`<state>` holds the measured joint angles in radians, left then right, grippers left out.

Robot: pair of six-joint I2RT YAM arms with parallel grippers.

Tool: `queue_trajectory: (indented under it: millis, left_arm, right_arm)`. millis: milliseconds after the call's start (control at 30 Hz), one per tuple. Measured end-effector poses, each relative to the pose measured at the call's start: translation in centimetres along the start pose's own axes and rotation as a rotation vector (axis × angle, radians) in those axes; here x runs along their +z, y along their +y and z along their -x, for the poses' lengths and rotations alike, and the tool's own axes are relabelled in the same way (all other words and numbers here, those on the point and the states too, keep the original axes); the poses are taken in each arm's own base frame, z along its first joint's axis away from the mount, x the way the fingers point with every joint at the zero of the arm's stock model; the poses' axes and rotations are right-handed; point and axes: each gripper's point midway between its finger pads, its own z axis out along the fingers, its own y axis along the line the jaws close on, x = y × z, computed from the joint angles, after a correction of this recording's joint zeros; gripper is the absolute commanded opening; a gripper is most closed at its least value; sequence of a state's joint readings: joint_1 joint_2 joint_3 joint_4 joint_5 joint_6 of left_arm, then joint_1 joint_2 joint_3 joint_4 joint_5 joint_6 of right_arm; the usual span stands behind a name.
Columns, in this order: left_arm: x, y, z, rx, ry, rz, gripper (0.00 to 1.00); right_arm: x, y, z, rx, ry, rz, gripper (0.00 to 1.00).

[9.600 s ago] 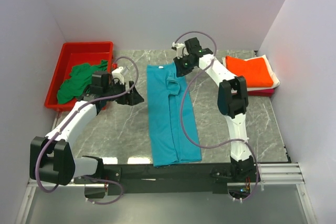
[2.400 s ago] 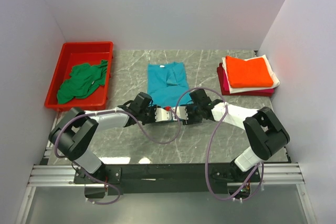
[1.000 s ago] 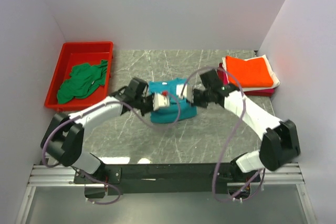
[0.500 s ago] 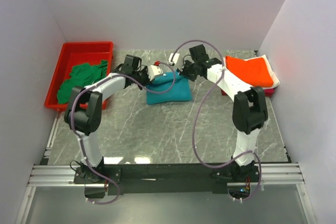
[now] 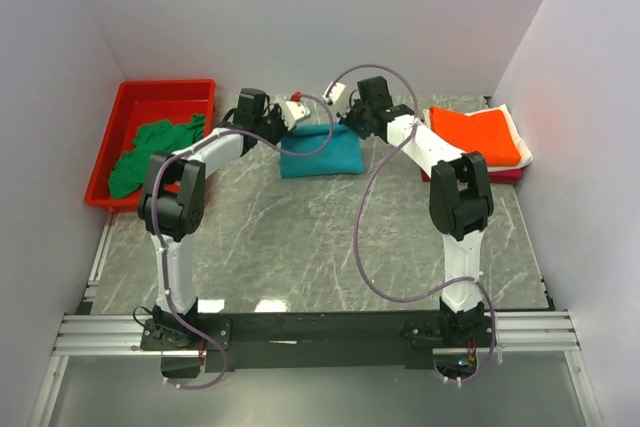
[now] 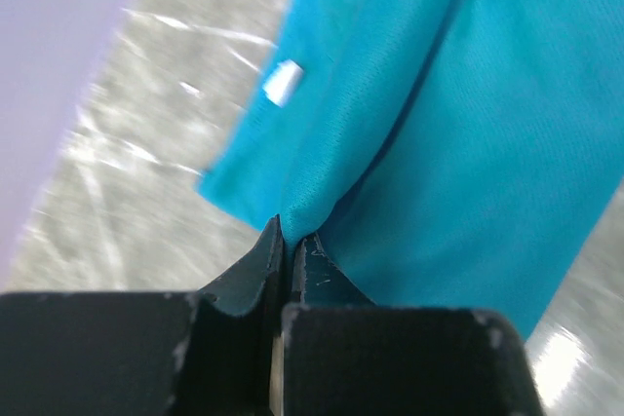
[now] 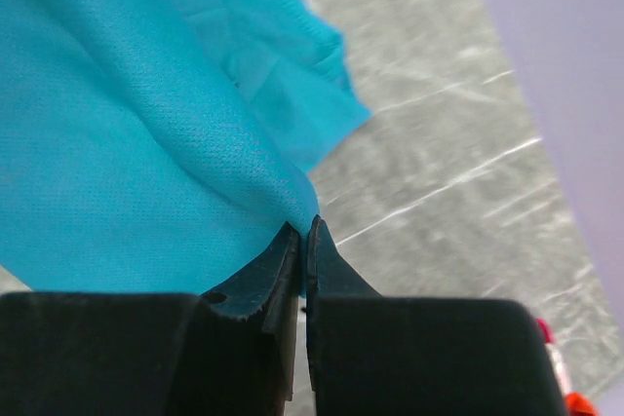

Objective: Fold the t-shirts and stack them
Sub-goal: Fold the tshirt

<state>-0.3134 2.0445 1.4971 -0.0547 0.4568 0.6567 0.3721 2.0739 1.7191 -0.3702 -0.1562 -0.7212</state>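
Observation:
The teal t-shirt (image 5: 318,153) lies folded over at the back middle of the table, its upper layer lifted toward the far edge. My left gripper (image 5: 281,127) is shut on its left corner; in the left wrist view (image 6: 289,233) cloth (image 6: 439,114) is pinched between the jaws. My right gripper (image 5: 345,123) is shut on the right corner, and in the right wrist view (image 7: 303,228) teal cloth (image 7: 127,133) hangs from the jaws. A dark green t-shirt (image 5: 155,152) is crumpled in the red bin (image 5: 128,102). Folded orange (image 5: 475,135), white (image 5: 518,159) and magenta (image 5: 492,176) t-shirts are stacked at the right.
The red bin stands at the back left against the wall. The stack of folded shirts sits at the back right near the side wall. Grey marble tabletop (image 5: 320,247) stretches in front of the teal shirt. Both arms reach far back, cables (image 5: 372,247) looping over the table.
Both grippers have carried the teal shirt's near edge from the table's middle back toward the far wall, folding it in half. Over the last half second they moved slightly farther back.

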Motion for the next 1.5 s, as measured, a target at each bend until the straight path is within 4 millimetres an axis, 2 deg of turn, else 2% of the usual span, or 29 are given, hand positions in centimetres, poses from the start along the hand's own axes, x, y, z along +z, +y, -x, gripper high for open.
queue_trajectory:
  millis: [133, 333, 467, 700, 800, 833, 867, 933, 1067, 1167, 1200, 1233, 1267, 1300, 1333, 1367, 1400, 1433, 1500]
  left_arm:
    - [1.5, 2.5, 0.9, 0.008, -0.026, 0.063, 0.00]
    - [3.5, 4.1, -0.8, -0.024, 0.007, 0.130, 0.00]
    - [5.1, 5.5, -2.1, -0.055, 0.036, 0.190, 0.00]
    - [6.6, 7.9, -2.4, -0.084, 0.050, 0.291, 0.02]
    - [7.0, 8.5, -2.5, -0.099, 0.047, 0.316, 0.33]
    - [7.0, 8.7, -2.7, -0.108, 0.050, 0.326, 0.58]
    - [7.0, 8.9, -2.8, -0.126, 0.056, 0.344, 0.67]
    - [7.0, 10.1, -2.7, -0.193, 0.064, 0.400, 0.99]
    - [5.6, 13.1, -0.6, -0.318, 0.028, 0.516, 0.99]
    - [3.2, 14.3, 2.1, -0.432, -0.036, 0.551, 0.99]
    - [2.3, 14.1, 3.0, -0.467, -0.062, 0.537, 0.98]
    - [1.2, 13.7, 3.9, -0.506, -0.081, 0.513, 0.91]
    - [-0.2, 12.9, 5.6, -0.548, -0.124, 0.466, 0.88]
    - [-1.0, 12.7, 6.5, -0.568, -0.149, 0.444, 0.84]
    - [-1.8, 12.4, 7.8, -0.586, -0.183, 0.409, 0.72]
    - [-2.6, 12.0, 9.2, -0.609, -0.221, 0.371, 0.67]
    - [-3.0, 11.7, 10.2, -0.623, -0.249, 0.333, 0.62]
    - [-3.3, 11.2, 11.5, -0.637, -0.282, 0.278, 0.56]
    - [-2.7, 9.8, 12.2, -0.674, -0.297, 0.188, 0.55]
  right_arm:
    - [0.8, -2.1, 1.1, 0.020, -0.022, -0.073, 0.00]
    - [3.2, -3.5, 0.6, 0.042, -0.007, -0.137, 0.00]
    - [5.4, -5.1, 0.3, 0.061, 0.010, -0.216, 0.00]
    - [7.7, -6.5, -0.2, 0.073, 0.020, -0.335, 0.00]
    - [8.4, -7.0, -0.1, 0.073, 0.020, -0.380, 0.21]
    - [8.6, -7.2, 0.0, 0.074, 0.021, -0.396, 0.42]
    - [8.7, -7.5, -0.1, 0.080, 0.025, -0.419, 0.52]
    - [8.6, -8.3, -0.5, 0.085, 0.041, -0.479, 0.64]
    - [7.7, -9.9, -1.0, 0.131, 0.057, -0.575, 0.69]
    - [7.0, -9.9, -1.5, 0.198, 0.049, -0.565, 0.75]
    - [6.8, -9.6, -1.6, 0.223, 0.047, -0.528, 0.75]
    - [6.5, -9.3, -1.7, 0.248, 0.044, -0.481, 0.72]
    - [6.3, -8.6, -1.7, 0.270, 0.033, -0.406, 0.68]
    - [5.9, -8.0, -1.6, 0.291, 0.021, -0.327, 0.64]
    - [5.4, -7.3, -1.4, 0.313, 0.002, -0.245, 0.60]
    - [4.8, -6.6, -1.1, 0.335, -0.020, -0.172, 0.58]
    - [4.3, -6.0, -0.7, 0.356, -0.041, -0.110, 0.56]
    - [3.8, -5.2, -0.3, 0.380, -0.067, -0.038, 0.47]
    - [2.8, -4.2, 0.4, 0.432, -0.102, 0.075, 0.45]
